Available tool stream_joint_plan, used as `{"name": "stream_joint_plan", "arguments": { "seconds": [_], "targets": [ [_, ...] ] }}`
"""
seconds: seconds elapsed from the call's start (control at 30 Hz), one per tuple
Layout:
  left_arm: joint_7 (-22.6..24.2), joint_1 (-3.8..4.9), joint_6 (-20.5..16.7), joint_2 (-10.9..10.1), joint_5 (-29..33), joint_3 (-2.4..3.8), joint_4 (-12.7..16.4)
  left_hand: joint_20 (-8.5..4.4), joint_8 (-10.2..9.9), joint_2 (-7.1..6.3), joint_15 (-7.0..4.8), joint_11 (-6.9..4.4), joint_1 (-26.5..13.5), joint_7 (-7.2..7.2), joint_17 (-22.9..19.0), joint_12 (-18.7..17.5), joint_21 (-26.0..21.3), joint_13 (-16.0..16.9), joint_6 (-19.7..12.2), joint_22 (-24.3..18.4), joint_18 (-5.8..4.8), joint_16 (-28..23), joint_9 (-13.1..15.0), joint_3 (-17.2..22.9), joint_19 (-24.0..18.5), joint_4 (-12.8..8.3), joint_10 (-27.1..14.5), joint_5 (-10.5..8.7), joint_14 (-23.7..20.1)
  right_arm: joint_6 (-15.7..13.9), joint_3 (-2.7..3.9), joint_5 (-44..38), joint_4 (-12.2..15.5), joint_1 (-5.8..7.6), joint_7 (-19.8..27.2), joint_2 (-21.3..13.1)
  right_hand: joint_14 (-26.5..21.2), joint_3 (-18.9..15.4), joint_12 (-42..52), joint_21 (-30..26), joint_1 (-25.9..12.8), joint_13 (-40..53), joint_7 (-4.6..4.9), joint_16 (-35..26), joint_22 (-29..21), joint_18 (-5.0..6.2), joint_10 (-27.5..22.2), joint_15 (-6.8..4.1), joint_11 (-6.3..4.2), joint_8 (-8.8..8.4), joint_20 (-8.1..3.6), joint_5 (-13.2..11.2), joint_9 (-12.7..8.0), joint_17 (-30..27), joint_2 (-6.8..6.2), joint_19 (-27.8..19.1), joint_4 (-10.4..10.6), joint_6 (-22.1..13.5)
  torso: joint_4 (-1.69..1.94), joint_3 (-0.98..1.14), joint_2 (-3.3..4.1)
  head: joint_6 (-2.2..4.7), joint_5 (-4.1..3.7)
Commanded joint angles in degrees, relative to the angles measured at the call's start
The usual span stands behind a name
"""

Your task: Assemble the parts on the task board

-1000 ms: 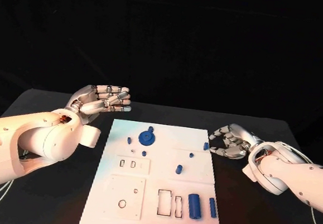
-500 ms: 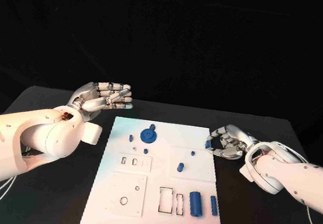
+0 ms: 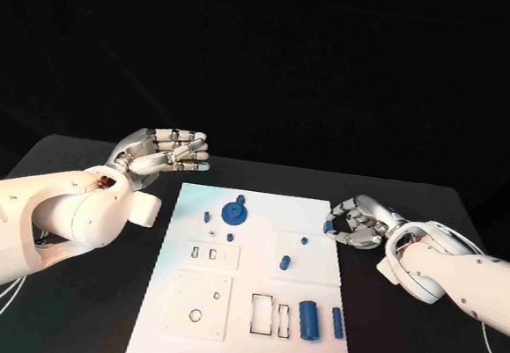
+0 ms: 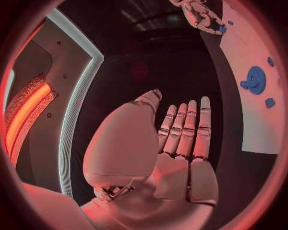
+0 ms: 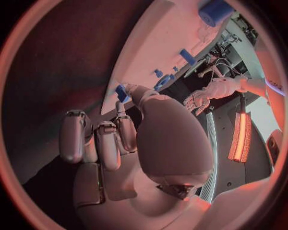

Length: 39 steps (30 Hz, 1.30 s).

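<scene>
We see the board (image 3: pixel 248 318) lying mid-surface with blue parts on it: a gear (image 3: pixel 234 215) near its far end and two cylinders (image 3: pixel 308 317) toward its near right. Our left hand (image 3: pixel 162 154) is raised beside the board's far left corner, fingers straight and released, holding nothing. Our right hand (image 3: pixel 359 221) sits at the board's far right edge with its fingers curled around a small blue part (image 3: pixel 328 227) there, though we cannot tell whether they actually grasp it.

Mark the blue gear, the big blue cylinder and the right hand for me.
blue gear (image 3: pixel 234 215), head view, on its round face.
big blue cylinder (image 3: pixel 308 318), head view, on the middle of its side.
right hand (image 3: pixel 356 222), head view, on the curled fingers at the board's right edge.
</scene>
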Motion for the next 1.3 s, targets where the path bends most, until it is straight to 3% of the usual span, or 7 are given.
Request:
{"name": "stream_joint_plan", "arguments": {
  "seconds": [0.03,0.7,0.97,1.3],
  "targets": [
    [0.52,0.05,0.99,0.05,0.01,0.04,0.17,0.23,-0.19,0.00,0.10,0.05,0.66,3.16,0.11,-0.25,0.03,-0.04,-0.51,-0.09,0.67,-0.31,-0.09,0.53,-0.09,-0.12,-0.31,-0.05,-0.54,0.19,-0.02,-0.61,-0.17,-0.08,0.01,0.23,4.77,0.48,0.41,0.46,0.09,1.66,-0.15,0.20,1.99,0.31,0.45,-0.29,-0.27,0.36,-0.07,-0.14,0.15,9.94,0.69,0.62,0.03,0.65,0.05,0.02,0.03,0.11,0.10],
    [0.40,0.05,1.32,-0.14,-0.23,0.04,0.25,0.22,-0.23,-0.10,0.10,0.04,1.53,3.12,0.30,-0.23,0.05,-0.04,-0.53,-0.14,0.68,-0.52,-0.14,1.54,-0.15,-0.86,-0.37,0.09,-0.59,-0.11,-0.01,-1.27,-1.12,-0.09,-0.88,1.29,4.86,0.51,0.73,0.88,-0.60,2.07,-0.52,0.30,2.49,0.19,0.80,-0.60,-0.59,1.00,-0.36,-0.25,0.36,10.30,0.61,0.99,0.01,1.53,-0.04,0.08,-0.02,-0.05,0.25],
    [0.37,0.05,1.35,-0.17,-0.23,0.04,0.21,0.22,-0.23,-0.11,0.10,0.04,1.54,3.13,0.30,-0.23,0.05,-0.04,-0.54,-0.14,0.68,-0.52,-0.14,1.57,-0.15,-0.88,-0.38,0.09,-0.59,-0.88,-0.01,-1.46,-1.10,-0.09,-1.05,1.44,4.98,1.88,1.09,1.58,-0.26,2.57,-1.44,0.44,3.30,0.00,1.29,-1.23,-1.38,2.62,-0.90,-0.12,0.97,10.74,2.11,1.60,-0.55,3.46,-0.06,0.11,-0.05,-0.08,0.25],
    [0.33,0.05,1.42,-0.18,-0.23,0.04,0.12,0.23,-0.24,-0.13,0.10,0.04,1.57,3.14,0.33,-0.23,0.05,-0.04,-0.55,-0.15,0.68,-0.55,-0.15,1.71,-0.16,-0.94,-0.39,0.07,-0.59,-2.58,0.00,-1.50,-0.57,-0.09,-1.16,1.47,5.10,2.68,1.55,2.40,-1.18,3.22,-2.45,0.58,4.23,-0.24,2.01,-1.97,-2.25,4.56,-1.57,-0.21,1.80,11.23,3.07,2.26,-0.70,5.04,-0.04,0.11,-0.08,-0.11,0.29]
  ]
}}
